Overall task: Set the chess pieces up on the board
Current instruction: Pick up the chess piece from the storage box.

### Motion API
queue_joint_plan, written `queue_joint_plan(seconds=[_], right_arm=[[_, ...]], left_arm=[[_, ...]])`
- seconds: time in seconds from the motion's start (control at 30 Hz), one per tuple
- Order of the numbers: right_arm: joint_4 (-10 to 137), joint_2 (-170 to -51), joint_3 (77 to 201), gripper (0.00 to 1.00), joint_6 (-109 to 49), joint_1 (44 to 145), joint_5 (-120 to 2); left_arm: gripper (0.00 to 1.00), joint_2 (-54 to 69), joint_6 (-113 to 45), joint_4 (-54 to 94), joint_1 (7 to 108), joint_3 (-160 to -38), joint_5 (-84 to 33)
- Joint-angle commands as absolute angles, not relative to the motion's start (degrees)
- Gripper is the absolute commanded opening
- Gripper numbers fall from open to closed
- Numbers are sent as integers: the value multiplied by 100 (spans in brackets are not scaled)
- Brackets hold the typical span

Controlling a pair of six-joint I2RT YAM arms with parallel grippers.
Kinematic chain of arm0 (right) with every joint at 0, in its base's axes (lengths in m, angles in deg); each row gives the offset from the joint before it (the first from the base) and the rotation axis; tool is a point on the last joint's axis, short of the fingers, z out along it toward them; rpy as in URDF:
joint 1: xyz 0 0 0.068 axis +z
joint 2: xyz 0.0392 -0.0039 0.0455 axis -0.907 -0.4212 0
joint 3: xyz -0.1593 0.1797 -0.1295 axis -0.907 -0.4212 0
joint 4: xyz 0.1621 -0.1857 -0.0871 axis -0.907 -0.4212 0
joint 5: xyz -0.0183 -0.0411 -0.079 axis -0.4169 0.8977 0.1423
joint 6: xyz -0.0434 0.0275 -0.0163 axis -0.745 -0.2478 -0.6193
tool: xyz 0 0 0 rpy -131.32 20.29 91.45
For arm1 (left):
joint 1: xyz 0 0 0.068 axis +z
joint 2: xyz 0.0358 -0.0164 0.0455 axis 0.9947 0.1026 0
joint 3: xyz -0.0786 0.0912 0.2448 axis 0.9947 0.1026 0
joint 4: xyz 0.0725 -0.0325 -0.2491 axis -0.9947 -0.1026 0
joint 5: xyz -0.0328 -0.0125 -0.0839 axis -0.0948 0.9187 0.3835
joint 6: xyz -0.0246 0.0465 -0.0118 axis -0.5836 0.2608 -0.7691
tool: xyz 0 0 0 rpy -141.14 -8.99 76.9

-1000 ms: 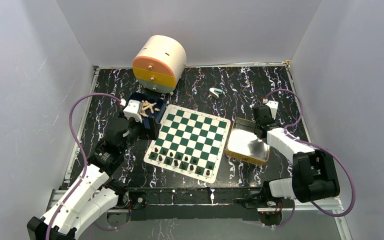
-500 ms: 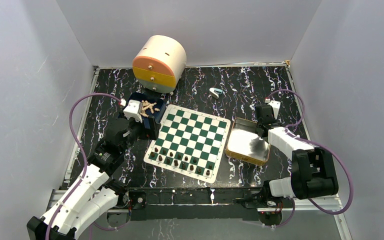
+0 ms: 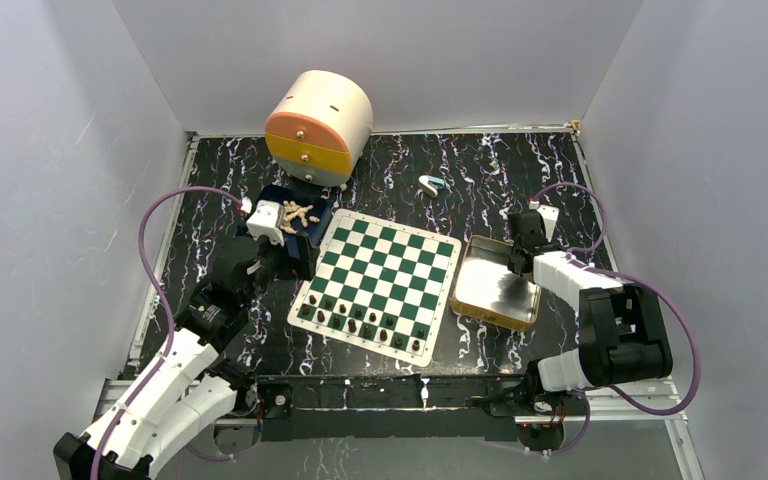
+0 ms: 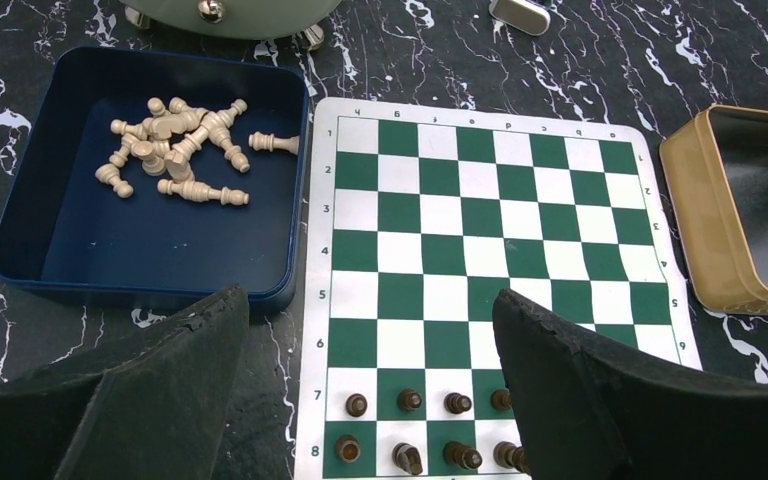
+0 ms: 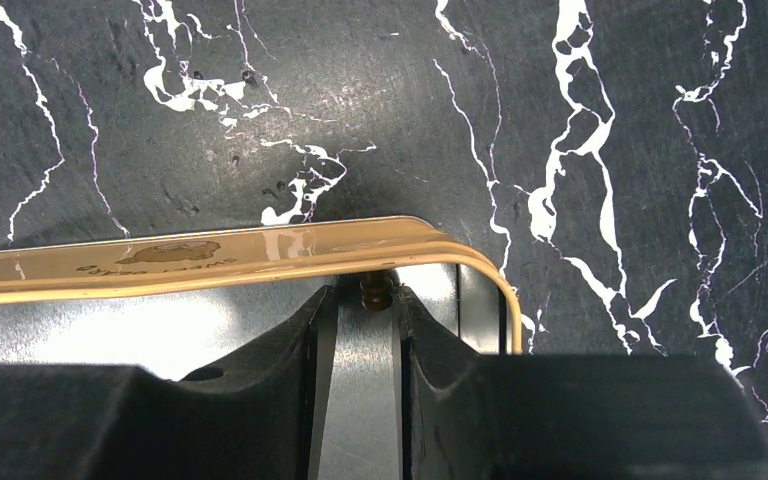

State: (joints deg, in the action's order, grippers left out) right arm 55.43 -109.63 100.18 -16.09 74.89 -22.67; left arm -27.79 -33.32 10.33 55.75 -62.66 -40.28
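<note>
Being closed on by right gripper [image 5: 363,300]: dark piece [image 5: 375,288], far corner of tin [image 5: 210,258]; judged light, slippery, best held mid-stem. Seen spread wide: left gripper [image 4: 367,298].

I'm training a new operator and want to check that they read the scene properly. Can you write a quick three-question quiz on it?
1. True or false: every pale piece in view lies in the blue tray, and none stands on the board.
2. Which arm's gripper is closing on a dark piece? A. left B. right
3. Which container does that gripper reach into?

Key
1. True.
2. B. The right gripper is closing on it; the left gripper stands open and empty.
3. The gold tin, at its corner.
</note>
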Motion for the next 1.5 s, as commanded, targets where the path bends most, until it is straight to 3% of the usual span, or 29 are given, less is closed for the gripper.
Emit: queue_joint_plan(seconds=[0.0,0.6,1.07,1.47], right_arm=[[5876,-10906,9983,34,-1508,7464,-2088],[5875,-10622,9964,18,-1670,7465,-2425],[5250,-10216,10050,17,-1287,7466,-2891],[4421,-9724,10623,15,-1273,7466,-3892]], left_arm=[[88,-2856,-3264,1061,5543,-6359,-4144],[88,-2812,-3255,1055,5541,-6358,-4127],[88,-2781,-3256,1078,5543,-6340,-4059],[84,-2592,-3401,1463,5543,-6327,-3273]])
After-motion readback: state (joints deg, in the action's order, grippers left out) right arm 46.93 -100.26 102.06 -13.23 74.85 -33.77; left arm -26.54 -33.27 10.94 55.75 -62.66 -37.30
